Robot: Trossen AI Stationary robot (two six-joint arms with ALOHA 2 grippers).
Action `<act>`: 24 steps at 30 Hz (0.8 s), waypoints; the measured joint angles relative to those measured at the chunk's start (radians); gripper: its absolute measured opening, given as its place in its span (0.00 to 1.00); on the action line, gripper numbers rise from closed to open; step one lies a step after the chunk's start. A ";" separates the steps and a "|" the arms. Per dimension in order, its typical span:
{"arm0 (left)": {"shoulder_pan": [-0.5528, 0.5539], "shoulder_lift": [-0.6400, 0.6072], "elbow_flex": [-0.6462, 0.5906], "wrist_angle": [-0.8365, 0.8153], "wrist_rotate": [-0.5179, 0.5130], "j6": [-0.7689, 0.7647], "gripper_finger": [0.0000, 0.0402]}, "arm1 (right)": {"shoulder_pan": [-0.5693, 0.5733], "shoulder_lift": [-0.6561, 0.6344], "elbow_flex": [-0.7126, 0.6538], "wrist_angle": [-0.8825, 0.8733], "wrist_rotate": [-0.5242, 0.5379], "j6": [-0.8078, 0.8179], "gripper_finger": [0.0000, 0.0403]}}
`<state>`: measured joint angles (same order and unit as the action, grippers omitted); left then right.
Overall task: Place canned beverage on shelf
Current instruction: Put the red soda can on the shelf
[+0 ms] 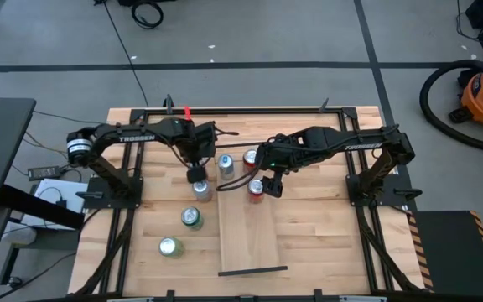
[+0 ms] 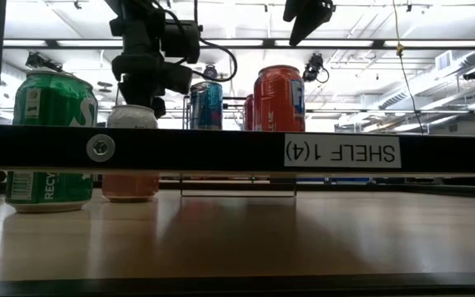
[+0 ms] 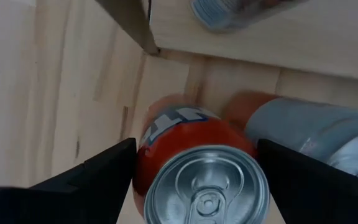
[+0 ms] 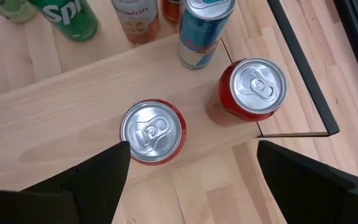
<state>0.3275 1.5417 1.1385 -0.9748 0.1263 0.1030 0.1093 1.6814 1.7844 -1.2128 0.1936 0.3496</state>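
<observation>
Shelf (image 1: 254, 235) runs down frame centre, three cans at its upper end. Left gripper (image 1: 196, 174), jaws spread, hovers over an orange can (image 3: 197, 180) just left of the shelf. Right gripper (image 1: 267, 186), jaws spread, empty. Risk: jaws possibly off-centre, tipping the can.

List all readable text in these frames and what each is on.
"TROSSEN" on the left arm and the right arm, high view.
"SHELF 1(4)", upside down, on a white label on the black bar, low view.
"RECY", cut off, on the green can.
"Spr", cut off, on a green can, right wrist view.
"ndrift", cut off, on the can beside it.
"LE ME", cut off, on a red can, low view.
</observation>
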 joint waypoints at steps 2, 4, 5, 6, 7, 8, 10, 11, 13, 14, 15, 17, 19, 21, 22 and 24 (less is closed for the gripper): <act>-0.006 0.006 0.000 0.000 -0.026 0.028 0.85 | 0.000 0.000 0.000 0.000 0.000 0.006 0.90; -0.007 0.006 0.000 -0.002 -0.034 0.048 0.83 | 0.000 0.000 0.000 0.000 0.000 0.007 0.90; -0.007 0.006 0.000 -0.001 -0.035 0.052 0.83 | 0.000 0.000 0.000 0.000 0.000 0.008 0.90; -0.006 0.006 0.000 -0.001 -0.035 0.056 0.82 | 0.000 0.000 0.000 0.000 0.000 0.007 0.90; -0.006 0.006 0.000 -0.002 -0.036 0.061 0.81 | 0.001 0.000 0.000 0.000 0.000 0.008 0.90; -0.006 0.006 0.000 -0.003 -0.036 0.063 0.80 | 0.001 0.000 0.000 0.000 0.000 0.008 0.90; -0.006 0.006 0.000 -0.007 -0.036 0.063 0.78 | 0.001 0.000 0.000 0.001 0.002 0.008 0.90; -0.006 0.006 0.000 -0.008 -0.036 0.063 0.77 | 0.001 0.000 0.000 0.001 0.004 0.008 0.90; -0.006 0.006 0.000 -0.010 -0.039 0.064 0.77 | 0.001 0.000 0.000 0.002 0.006 0.008 0.90; -0.006 0.006 0.001 -0.015 -0.040 0.064 0.77 | 0.001 0.000 0.000 0.002 0.006 0.008 0.90; -0.006 0.006 0.004 -0.027 -0.043 0.064 0.77 | 0.001 0.000 0.000 0.002 0.006 0.008 0.90; -0.003 0.009 0.019 -0.071 -0.056 0.063 0.76 | 0.001 0.000 0.000 0.001 0.007 0.013 0.90; 0.001 0.011 0.041 -0.111 -0.063 0.067 0.76 | 0.001 0.000 0.000 0.002 0.007 0.014 0.90; 0.003 0.011 0.074 -0.128 -0.062 0.069 0.76 | 0.001 0.000 0.000 0.001 0.008 0.014 0.90; 0.007 0.010 0.091 -0.142 -0.060 0.070 0.76 | 0.001 0.000 0.000 -0.001 0.012 0.012 0.90; 0.009 0.010 0.126 -0.205 -0.053 0.069 0.76 | 0.001 0.000 0.000 -0.018 0.028 0.008 0.90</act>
<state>0.3367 1.5520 1.2645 -1.1802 0.0729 0.1719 0.1104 1.6812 1.7844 -1.2307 0.2212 0.3581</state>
